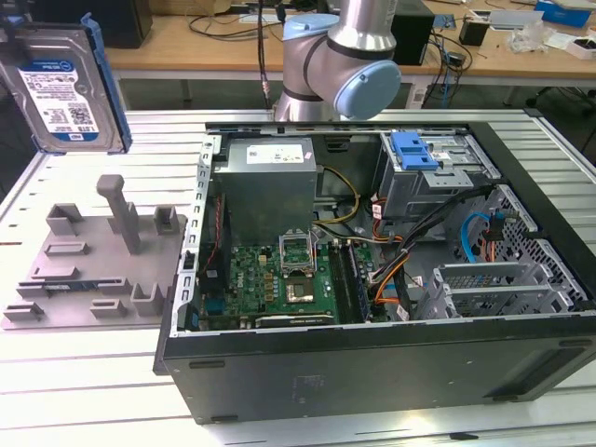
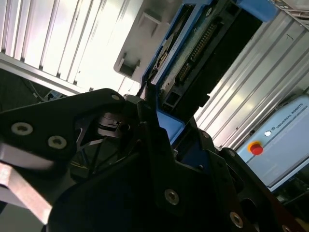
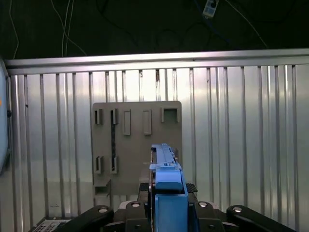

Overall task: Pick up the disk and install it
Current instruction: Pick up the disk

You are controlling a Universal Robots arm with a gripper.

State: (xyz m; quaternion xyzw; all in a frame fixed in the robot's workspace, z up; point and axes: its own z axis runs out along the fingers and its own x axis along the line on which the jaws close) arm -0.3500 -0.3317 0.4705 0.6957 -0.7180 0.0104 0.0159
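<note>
In the exterior view the disk [image 1: 63,93] hangs in the air at the upper left, above the grey fixture plate [image 1: 93,270]. It stands upright with its white-and-blue label facing the camera and its blue carrier bracket along the edge. In the first wrist view I see the disk [image 3: 165,162] edge-on, rising from my gripper [image 3: 168,193], whose black fingers are shut on the blue bracket. The second wrist view shows the disk [image 2: 203,53] from above with its connector side visible, held in my gripper [image 2: 164,130].
An open computer case [image 1: 372,358] lies on the slatted aluminium table [image 1: 84,391], with the motherboard [image 1: 279,279], the power supply [image 1: 265,182] and a drive cage with a blue latch [image 1: 414,149] inside. The arm's joints [image 1: 340,65] stand behind it.
</note>
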